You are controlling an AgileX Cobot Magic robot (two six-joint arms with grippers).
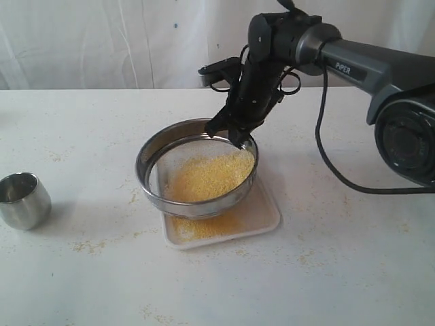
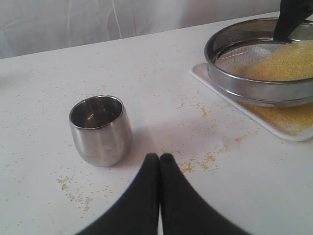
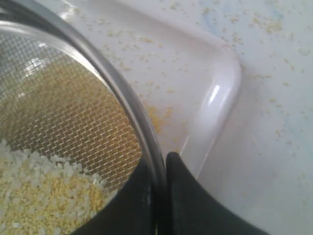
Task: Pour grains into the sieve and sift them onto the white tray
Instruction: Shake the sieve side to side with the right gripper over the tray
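Note:
The sieve (image 1: 158,192), a wide steel ring with a mesh bottom, is held tilted above the white tray (image 1: 269,216). Its far right rim is clamped by my right gripper (image 1: 234,133), one finger inside the ring and one outside. Yellow and pale grains (image 1: 207,175) lie heaped in the sieve, and fine yellow meal covers the tray beneath. The right wrist view shows the sieve rim (image 3: 128,100), the grains (image 3: 39,191) and the tray corner (image 3: 215,105) close up, with that gripper (image 3: 159,159) pinching the rim. My left gripper (image 2: 159,157) is shut and holds nothing, beside the steel cup (image 2: 101,129).
The small rounded steel cup (image 1: 23,200) stands upright near the table's left edge. Yellowish specks are scattered over the white table (image 1: 340,272). A black cable (image 1: 326,156) hangs from the right arm over the table. A white curtain closes the back.

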